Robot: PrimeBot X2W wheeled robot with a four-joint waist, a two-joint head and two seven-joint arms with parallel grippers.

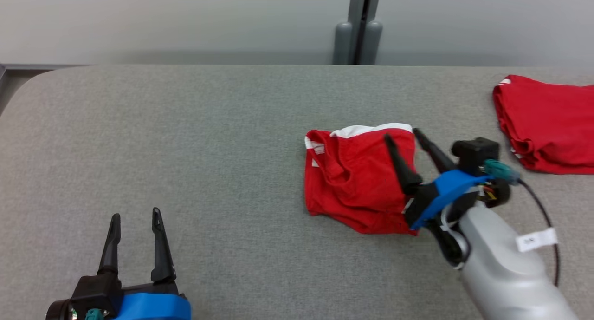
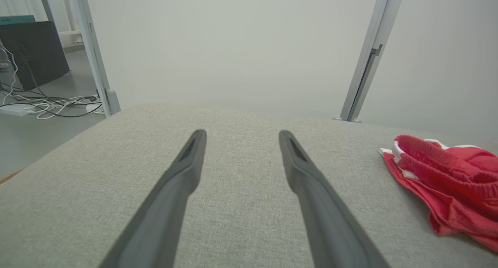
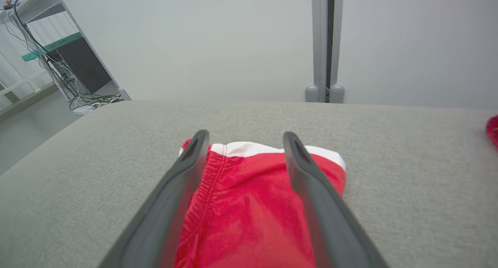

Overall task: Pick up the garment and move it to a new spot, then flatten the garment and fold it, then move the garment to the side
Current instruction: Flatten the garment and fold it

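The garment (image 1: 357, 178) is a red piece with white trim, lying folded in a loose bundle right of the table's middle. My right gripper (image 1: 401, 136) hovers over its right side with both dark fingers spread apart, open, nothing pinched between them. From the right wrist view the garment (image 3: 249, 205) lies under and between those fingers (image 3: 307, 174). My left gripper (image 1: 136, 215) rests open at the lower left, well away from the cloth. In the left wrist view the garment (image 2: 447, 178) sits off to the right of my open left gripper (image 2: 241, 134).
A second red folded garment (image 1: 547, 125) lies at the far right edge of the grey fabric table (image 1: 185, 148). A grey post (image 1: 359, 27) stands behind the table's back edge. A dark cabinet and loose cables (image 2: 39, 100) sit on the floor beyond the left end.
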